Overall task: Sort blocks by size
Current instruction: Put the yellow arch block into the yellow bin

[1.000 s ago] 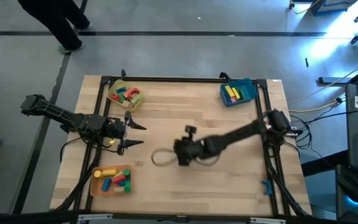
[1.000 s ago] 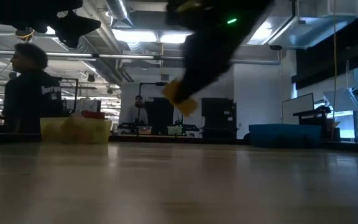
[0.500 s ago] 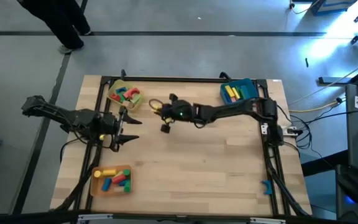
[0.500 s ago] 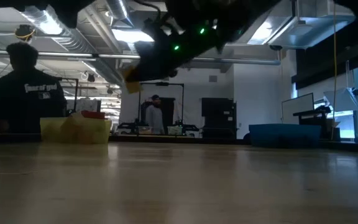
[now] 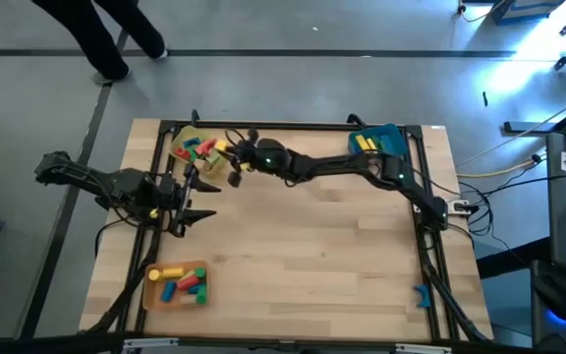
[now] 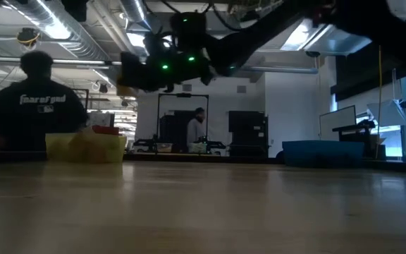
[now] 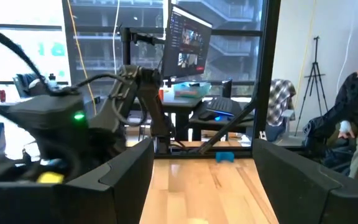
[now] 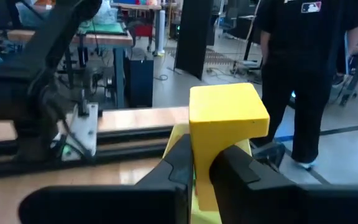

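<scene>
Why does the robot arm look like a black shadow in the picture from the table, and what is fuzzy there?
Low view: bright ceiling lights sit behind the right arm, so it shows as a dark shape, and the near table is out of focus. Right wrist view: the yellow block between the right gripper fingers is evenly lit and clear. High view: blue glare on the floor at right.

Right arm stretches far across, its tool [image 5: 226, 155] clamped shut; left tool [image 5: 201, 200] waits, fingers spread wide.
</scene>
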